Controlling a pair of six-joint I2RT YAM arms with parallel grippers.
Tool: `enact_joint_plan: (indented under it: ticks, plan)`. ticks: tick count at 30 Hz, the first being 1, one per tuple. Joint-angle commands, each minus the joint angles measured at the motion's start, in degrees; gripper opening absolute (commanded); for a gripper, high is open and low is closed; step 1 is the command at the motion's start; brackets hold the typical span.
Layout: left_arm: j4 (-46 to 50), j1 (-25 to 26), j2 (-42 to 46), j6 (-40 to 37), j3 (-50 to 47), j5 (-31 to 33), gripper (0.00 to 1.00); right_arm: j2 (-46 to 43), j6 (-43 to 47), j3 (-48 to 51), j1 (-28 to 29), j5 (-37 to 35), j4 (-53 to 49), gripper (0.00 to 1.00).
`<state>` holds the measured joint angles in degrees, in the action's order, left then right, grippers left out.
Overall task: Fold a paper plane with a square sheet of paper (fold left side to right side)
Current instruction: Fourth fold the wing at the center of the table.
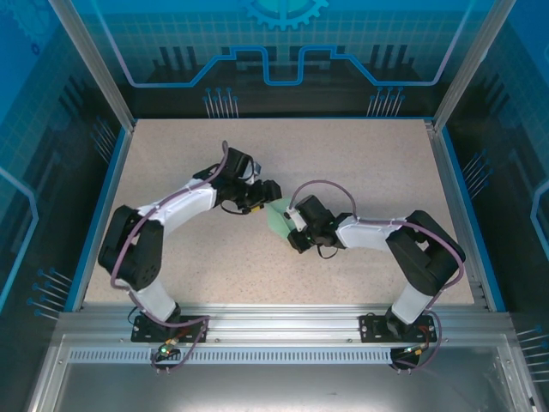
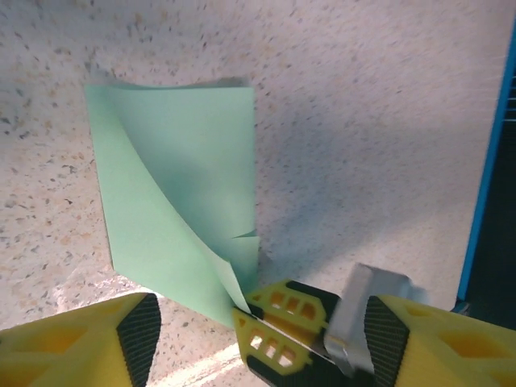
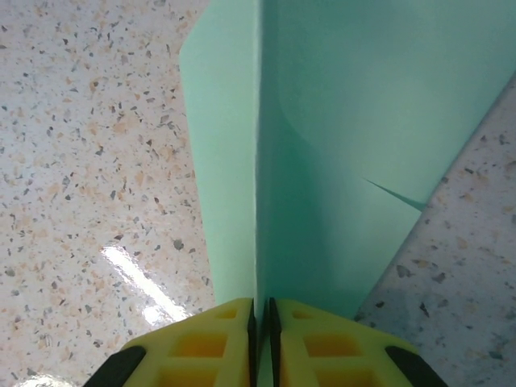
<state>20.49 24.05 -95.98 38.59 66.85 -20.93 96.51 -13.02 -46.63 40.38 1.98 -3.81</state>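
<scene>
Out at the middle of the table (image 1: 360, 146), where the two arms meet, the square sheet of paper (image 2: 173, 177) is partly doubled over. Most of it lies flat on the speckled top, while one layer curls up off the surface toward a corner. That corner is pinched by the right gripper (image 3: 260, 318), whose yellow jaws are pressed together on the thin edge; seen from its own wrist, the sheet rises away from them like a wall. The left gripper (image 2: 260, 334) stands with its jaws spread wide, one on each side of that pinch, touching no paper that I can see. I'd judge the step in hand to be carrying the left side across onto the right, roughly half done: the layer is over but not pressed, and no sharp crease shows. To do it well, the held edge should come down square on the edge beneath, corners matching, before anything is flattened. A small notch near the held corner suggests strain there, so a gentle pull seems wiser. The free left gripper looks well placed to press the fold line once the edges agree. From above, the sheet sits between the grippers, the right one gripping it from the right, the left one just beside it on the left.
</scene>
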Motion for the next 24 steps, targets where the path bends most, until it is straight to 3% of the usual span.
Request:
enact_joint_plan:
  ticks: [1, 4, 11, 24]
  plan:
    - [0.27, -0.72, 3.35, -0.89, -3.60, 1.38, 0.74, 0.53, -0.68, -1.53, -1.61, 4.81, -0.52, 0.14]
    - [-2.17, -0.72, 4.14, 0.17, -7.24, 0.82, 0.69, 0.28, -1.90, -0.88, -3.20, 7.69, 0.43, 0.14]
    - [-9.41, 1.23, -0.10, 3.15, -11.01, -2.86, 0.48, 0.84, -4.07, -0.11, -6.54, 14.27, 2.05, 0.13]
    - [-10.37, 5.04, -11.09, 4.21, -3.43, -3.15, 0.40, 2.10, -4.91, 0.49, -8.30, 16.82, 2.93, 0.13]
